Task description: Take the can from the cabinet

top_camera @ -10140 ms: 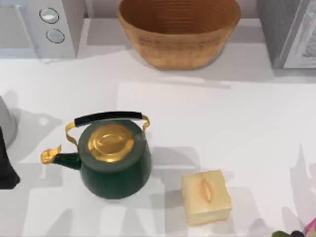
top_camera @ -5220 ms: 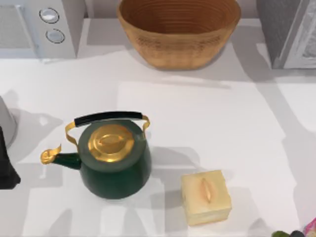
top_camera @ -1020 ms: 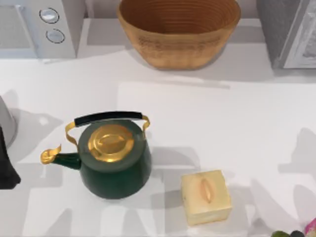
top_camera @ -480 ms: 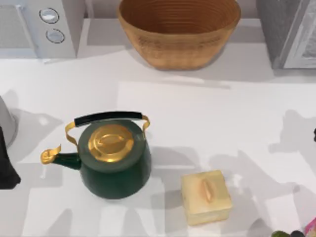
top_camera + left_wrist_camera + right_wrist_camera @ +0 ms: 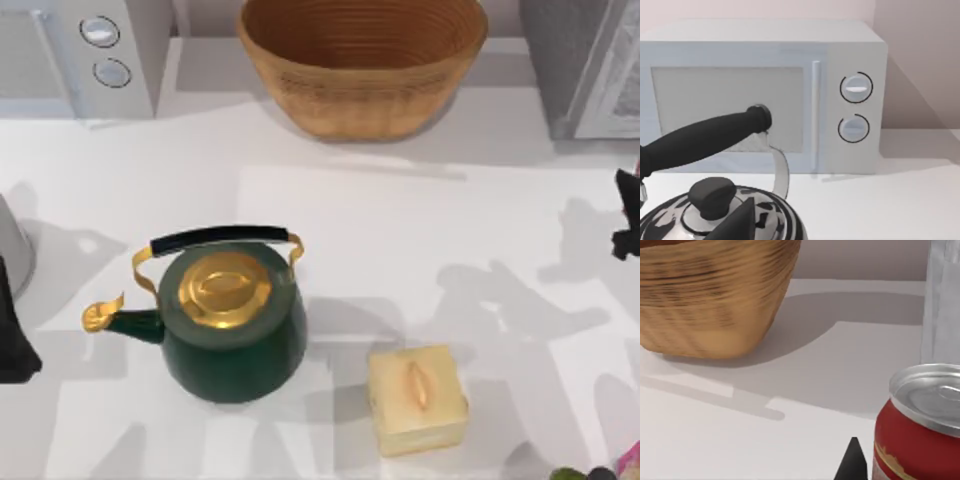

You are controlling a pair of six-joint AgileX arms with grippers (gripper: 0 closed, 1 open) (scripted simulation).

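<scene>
Can (image 5: 920,425), red-sided with a silvery top, stands close in front of the right wrist camera, beside one dark fingertip (image 5: 852,460) of the right tool; whether that tool grips it I cannot tell. In the top view the right tool (image 5: 630,215) enters at the counter's (image 5: 400,220) right edge. The left arm (image 5: 12,330) sits parked at the left edge.

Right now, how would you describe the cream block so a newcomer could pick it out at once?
Start at the big woven basket at the far edge of the white table, then come toward the near edge. The cream block sits there, just right of the green kettle and apart from it. It is the one pale cube, with an oval mark on top.
</scene>
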